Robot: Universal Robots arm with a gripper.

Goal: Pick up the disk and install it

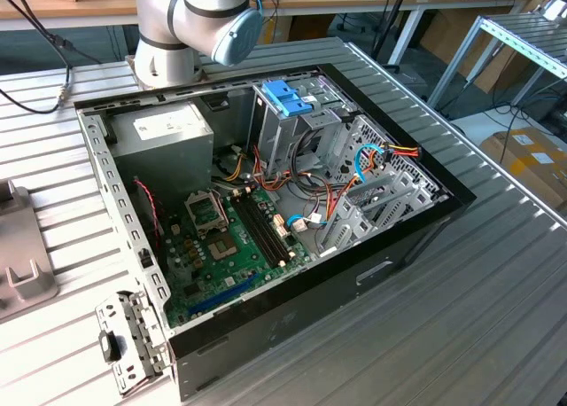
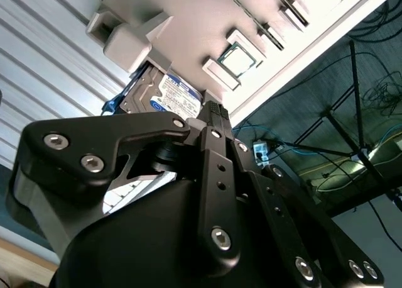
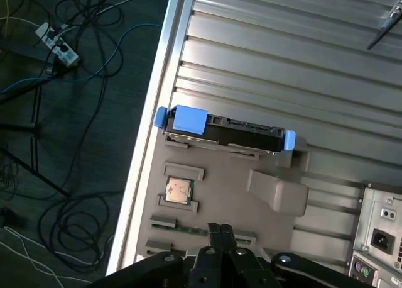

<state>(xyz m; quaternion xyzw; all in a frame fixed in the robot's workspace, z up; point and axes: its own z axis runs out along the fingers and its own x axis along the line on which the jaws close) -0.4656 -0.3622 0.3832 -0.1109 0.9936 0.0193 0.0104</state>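
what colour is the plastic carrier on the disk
Light blue, framing the silver disk. It shows best in the first wrist view.

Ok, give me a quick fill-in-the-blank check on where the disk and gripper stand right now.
The disk stands on its ___ in the grey holder. Its carrier rails are light ___. The gripper, apart from the disk, holds ___. The computer case lies ___, motherboard showing.
Missing: edge; blue; nothing; open.
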